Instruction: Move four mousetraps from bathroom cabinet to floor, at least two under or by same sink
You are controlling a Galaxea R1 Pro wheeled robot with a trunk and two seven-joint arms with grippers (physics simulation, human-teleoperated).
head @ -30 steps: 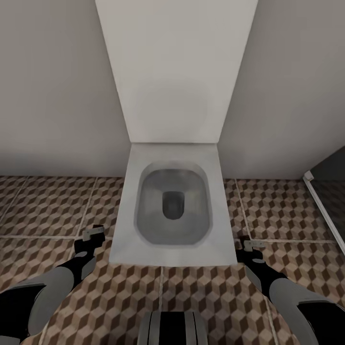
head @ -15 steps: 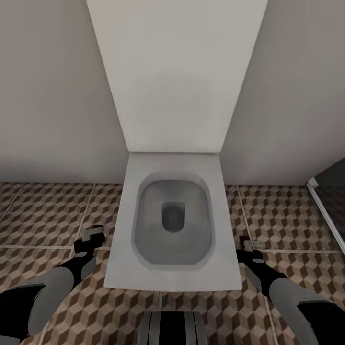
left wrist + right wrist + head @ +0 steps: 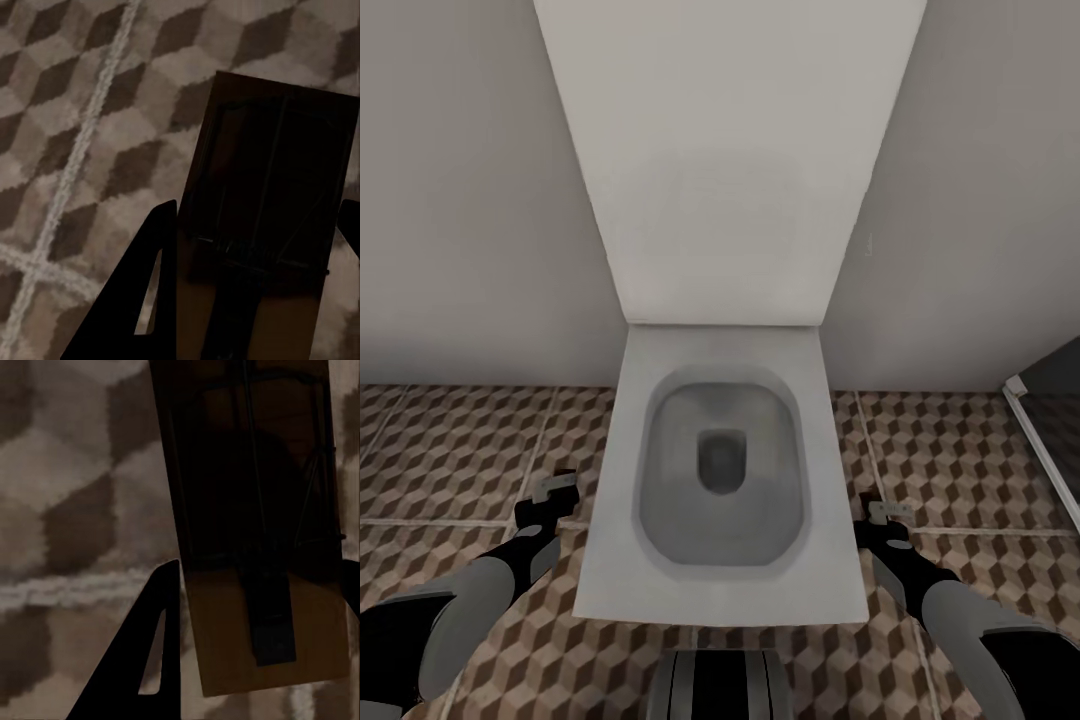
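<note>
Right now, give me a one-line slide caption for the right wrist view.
Right gripper holding a brown wooden mousetrap above the cube-patterned bathroom floor.

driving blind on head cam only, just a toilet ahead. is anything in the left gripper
Observer: Yes. In the left wrist view a mousetrap sits between the left gripper fingers.
Operator: and the right one
Observer: Same. The right gripper has another mousetrap, its dark metal bar facing the camera.
Operator: what's under them
Observer: The cube-pattern bathroom floor, with a pale grout line showing in each wrist view.
</note>
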